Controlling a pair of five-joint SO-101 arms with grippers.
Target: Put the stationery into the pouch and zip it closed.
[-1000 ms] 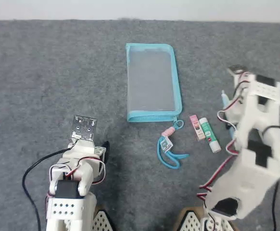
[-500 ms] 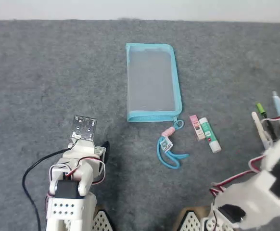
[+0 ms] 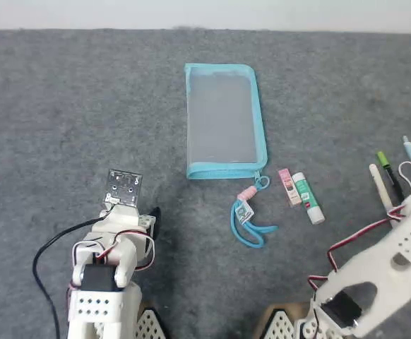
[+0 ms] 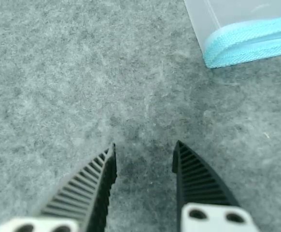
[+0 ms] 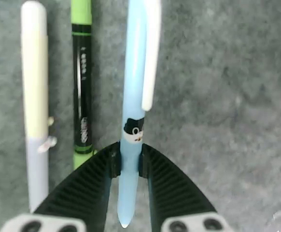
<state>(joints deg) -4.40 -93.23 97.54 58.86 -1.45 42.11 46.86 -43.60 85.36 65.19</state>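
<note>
Pinched between the black ridged jaws of the right gripper (image 5: 130, 155), close to its pointed end: a light-blue plastic pen (image 5: 133, 72) with a white clip. One jaw pressed to each side of the barrel, the rest of the barrel reaching out beyond the fingertips. Cannot tell whether lifted or resting on the grey felt mat (image 3: 64, 106). Just left of it, side by side and roughly parallel, a green-and-black marker pen (image 5: 81, 72) and then a white-and-lilac pen (image 5: 34, 87), both lying flat outside the jaws, the green one just beside a jaw. All three at the right edge of the scene, well apart from the translucent, turquoise-edged zip pouch (image 3: 223, 120). Pouch lying flat at centre toward the far side, long edges running near to far. Off its near right corner, a turquoise wrist strap (image 3: 248, 224) curling nearer. Right of the strap, a small pink eraser (image 3: 285, 186) and a green-and-white glue stick (image 3: 308, 198) side by side, between pouch and pens. At near left, the left gripper (image 4: 145, 150) with jaws spread over bare mat, the pouch's near left corner beyond its tips and apart from them.
</note>
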